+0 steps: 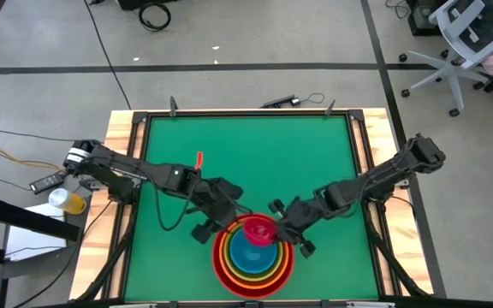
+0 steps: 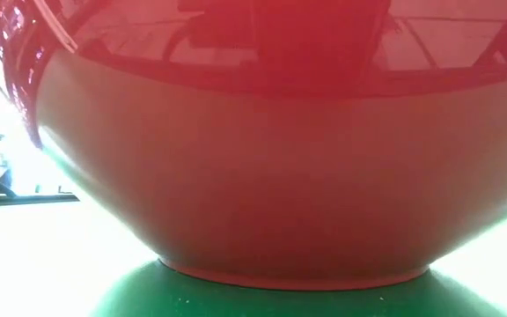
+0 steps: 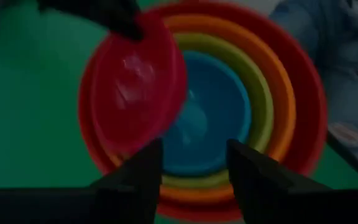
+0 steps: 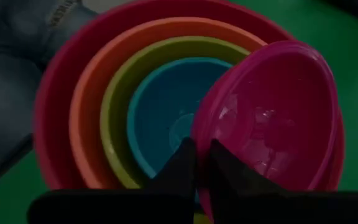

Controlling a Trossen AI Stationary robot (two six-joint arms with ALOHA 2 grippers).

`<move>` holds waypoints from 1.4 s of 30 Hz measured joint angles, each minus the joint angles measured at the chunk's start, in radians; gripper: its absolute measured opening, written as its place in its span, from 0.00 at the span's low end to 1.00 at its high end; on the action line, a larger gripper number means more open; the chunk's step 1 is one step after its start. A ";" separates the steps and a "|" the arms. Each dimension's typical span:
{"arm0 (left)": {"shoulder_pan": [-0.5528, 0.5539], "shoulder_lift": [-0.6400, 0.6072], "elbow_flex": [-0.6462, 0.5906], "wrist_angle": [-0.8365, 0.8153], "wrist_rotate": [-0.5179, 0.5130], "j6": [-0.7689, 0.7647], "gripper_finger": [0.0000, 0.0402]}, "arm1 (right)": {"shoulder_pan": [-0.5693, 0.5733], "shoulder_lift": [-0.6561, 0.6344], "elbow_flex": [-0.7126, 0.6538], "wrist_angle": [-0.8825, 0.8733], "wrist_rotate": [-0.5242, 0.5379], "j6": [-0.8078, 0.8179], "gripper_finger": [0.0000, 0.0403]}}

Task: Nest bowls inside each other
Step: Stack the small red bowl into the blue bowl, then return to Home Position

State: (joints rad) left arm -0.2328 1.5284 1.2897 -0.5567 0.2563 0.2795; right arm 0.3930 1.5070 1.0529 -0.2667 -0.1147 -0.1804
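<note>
Four bowls stand nested near the table's front edge: red (image 1: 221, 261) outermost, then orange (image 4: 82, 118), yellow-green (image 4: 114, 106) and blue (image 1: 248, 254). The red bowl rests by its foot ring (image 2: 289, 280) on the green table. A pink bowl (image 1: 260, 229) hangs tilted over the far side of the stack, with my right gripper (image 1: 279, 229) shut on it. At the stack's left side, my left gripper (image 3: 194, 165) is open above the rims with nothing between its fingers. My right gripper pinches the pink bowl's rim (image 4: 199, 144), one finger (image 4: 229, 168) inside the bowl and the other (image 4: 180, 167) outside it. It comes slanting down from the table's right. The bowl is tilted over the blue bowl; whether its lower edge touches the stack I cannot tell.
The green mat (image 1: 246, 154) lies bare behind the stack, inside a black frame (image 1: 122, 171). A person in jeans (image 3: 347, 68) is close to the table's near edge, beside the stack. A bottle (image 1: 65, 199) and cables lie off the table's left side.
</note>
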 joint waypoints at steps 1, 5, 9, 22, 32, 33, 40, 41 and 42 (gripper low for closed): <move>-0.001 -0.002 0.000 -0.017 -0.005 -0.009 0.47 | 0.010 0.000 -0.013 0.019 0.013 -0.004 0.06; 0.001 -0.023 -0.002 -0.066 -0.039 -0.019 0.55 | 0.044 -0.003 -0.085 0.136 0.021 -0.016 0.10; 0.002 -0.027 -0.001 -0.059 -0.084 -0.018 0.57 | 0.071 0.001 -0.139 0.276 0.031 0.007 0.14; 0.038 -0.025 -0.001 -0.064 -0.239 -0.084 0.58 | 0.079 0.092 -0.140 0.321 0.137 0.160 0.54; 0.115 -0.039 -0.047 -0.083 -0.309 -0.211 0.58 | 0.074 -0.046 -0.140 0.223 0.562 0.471 0.57; 0.127 -0.053 -0.074 -0.049 -0.323 -0.224 0.57 | 0.078 -0.074 -0.142 0.227 0.651 0.474 0.56; 0.236 -0.291 -0.406 0.308 -0.352 -0.318 0.49 | 0.038 -0.331 -0.298 0.238 0.863 0.435 0.53; 0.247 -0.338 -0.468 0.364 -0.353 -0.328 0.47 | 0.020 -0.376 -0.347 0.258 0.848 0.451 0.53; 0.256 -0.384 -0.530 0.432 -0.353 -0.339 0.46 | 0.003 -0.418 -0.400 0.286 0.816 0.456 0.53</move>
State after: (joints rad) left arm 0.0232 1.1449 0.7599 -0.1249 -0.0964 -0.0590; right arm 0.3964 1.0895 0.6525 0.0198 0.7014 0.2760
